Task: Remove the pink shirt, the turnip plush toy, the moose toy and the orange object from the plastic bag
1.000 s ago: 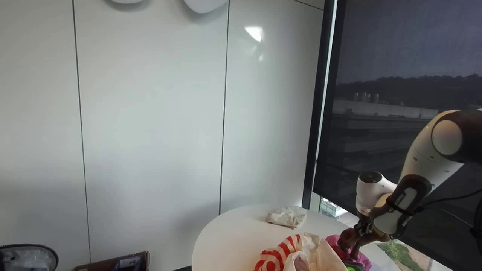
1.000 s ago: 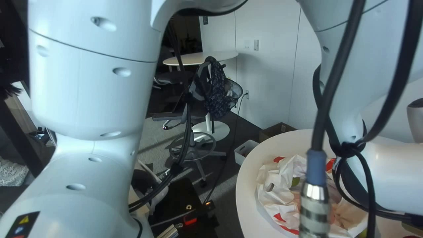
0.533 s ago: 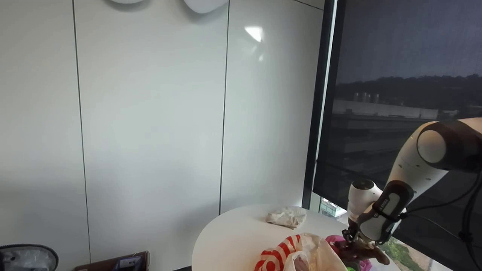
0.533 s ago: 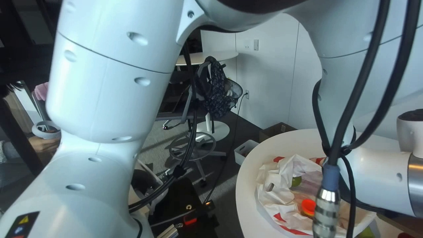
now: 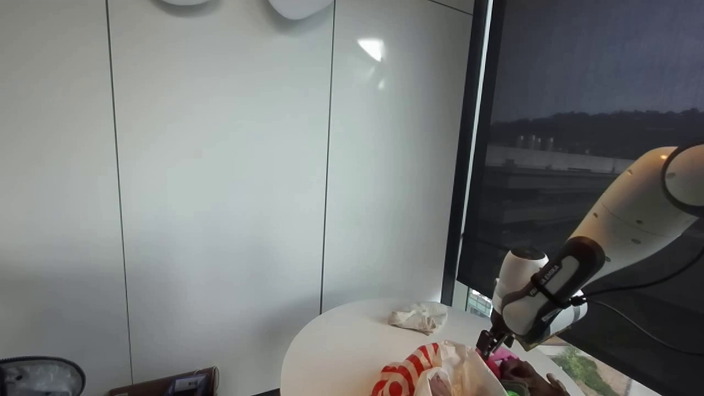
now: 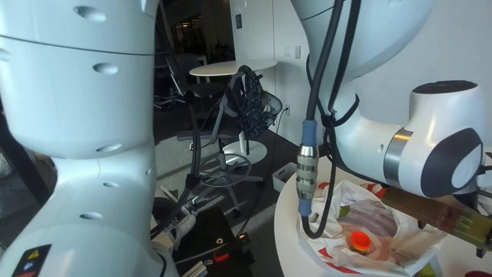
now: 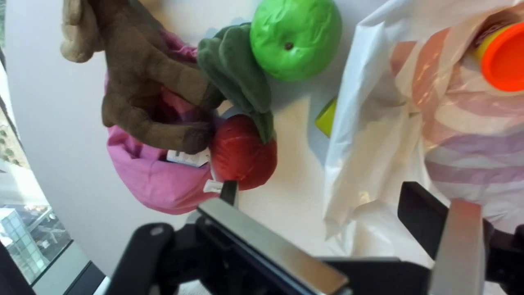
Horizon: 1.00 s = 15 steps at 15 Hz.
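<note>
Three of four look done, judging by where things lie. The pink shirt (image 7: 157, 180) is out, bunched on the worktop (image 7: 294, 205) left of the bag in the wrist view, the moose toy (image 7: 139, 67) sprawled over it. The turnip plush toy (image 7: 245, 153) is out too, between moose and bag, apparently touching one of the moose's feet. Left to do: the orange object (image 6: 360, 241), inside the plastic bag (image 7: 360, 123), visible through its open mouth.

The gripper (image 7: 321, 200) has its fingers spread wide, nothing held; the bag's edge shows between them in the wrist view.

Looks: orange object is a squat tub, bright orange round lid, yellowish side; lid up, maybe slightly tipped, can't be sure. Bag is thin white plastic, red stripes, crumpled rim. Turnip is red and round, dark green leaves. Moose is brown plush, darker feet. Shirt has a white tag showing.

Not on the list: a green round thing (image 7: 295, 39) against the turnip's leaves, a yellow-green thing (image 7: 326, 118) part hidden by the bag, and a white cloth (image 5: 419, 317) far on the worktop.
</note>
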### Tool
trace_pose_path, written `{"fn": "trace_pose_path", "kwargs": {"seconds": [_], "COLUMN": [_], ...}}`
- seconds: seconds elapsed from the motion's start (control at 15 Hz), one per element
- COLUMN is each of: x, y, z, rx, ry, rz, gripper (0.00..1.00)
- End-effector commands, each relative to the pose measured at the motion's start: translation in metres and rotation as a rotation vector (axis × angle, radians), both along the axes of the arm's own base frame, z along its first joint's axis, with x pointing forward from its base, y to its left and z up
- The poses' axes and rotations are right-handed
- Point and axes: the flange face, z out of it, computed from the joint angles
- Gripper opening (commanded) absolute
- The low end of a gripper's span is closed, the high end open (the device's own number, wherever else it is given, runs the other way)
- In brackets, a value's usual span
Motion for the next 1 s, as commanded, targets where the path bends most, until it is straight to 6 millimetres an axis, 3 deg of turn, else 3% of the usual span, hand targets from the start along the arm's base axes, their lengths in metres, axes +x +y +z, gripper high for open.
{"fn": "trace_pose_path", "kwargs": {"seconds": [0.0, 0.33, 0.67, 0.93], "x": [-0.043, -0.056, -0.044, -0.024], "y": [0.047, 0.084, 0.104, 0.105], "z": [-0.013, -0.056, -0.088, -0.113], "rx": [0.083, 0.058, 0.032, -0.006], "ry": [0.111, 0.208, 0.241, 0.243], "rz": [0.141, 0.305, 0.358, 0.377], "gripper": [1.00, 1.00, 1.00, 1.00]}}
